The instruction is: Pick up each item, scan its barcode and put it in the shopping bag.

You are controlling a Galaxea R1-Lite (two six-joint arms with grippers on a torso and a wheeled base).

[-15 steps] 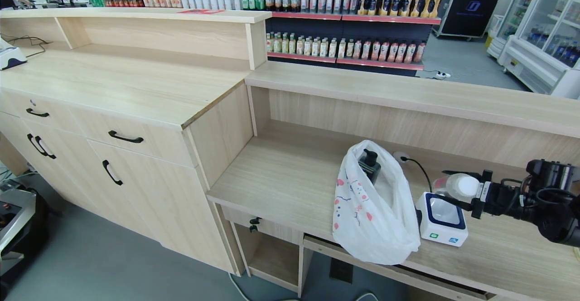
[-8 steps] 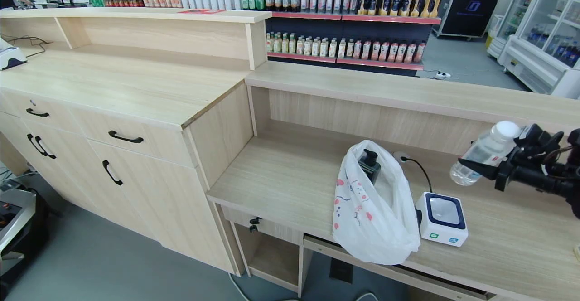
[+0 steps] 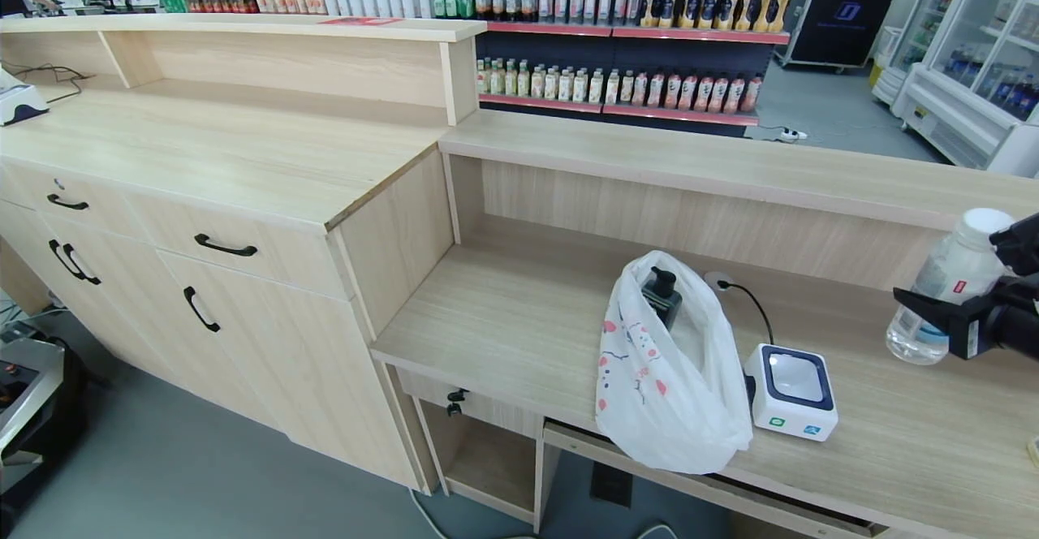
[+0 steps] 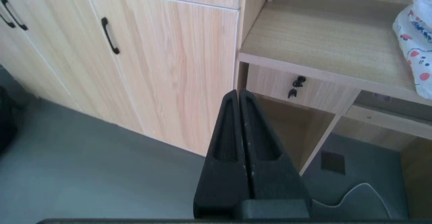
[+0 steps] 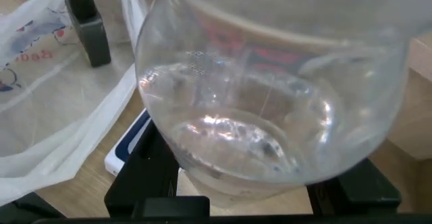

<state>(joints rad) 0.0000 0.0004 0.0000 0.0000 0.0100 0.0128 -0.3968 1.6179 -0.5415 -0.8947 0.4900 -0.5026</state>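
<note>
Right gripper (image 3: 946, 324), clamped on a clear water bottle (image 3: 950, 275), holds it nearly upright above and well right of the barcode scanner (image 3: 791, 389); scanning seems done, next calling for the shopping bag (image 3: 666, 385) just left of the scanner.

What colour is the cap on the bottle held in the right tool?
White. The bottle cap shows best in the head view.

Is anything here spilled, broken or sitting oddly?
Nothing spilled or broken. The right gripper holds a water bottle tilted above the counter, off to the side of the scanner. The bag slumps open with a pump bottle upright inside.
</note>
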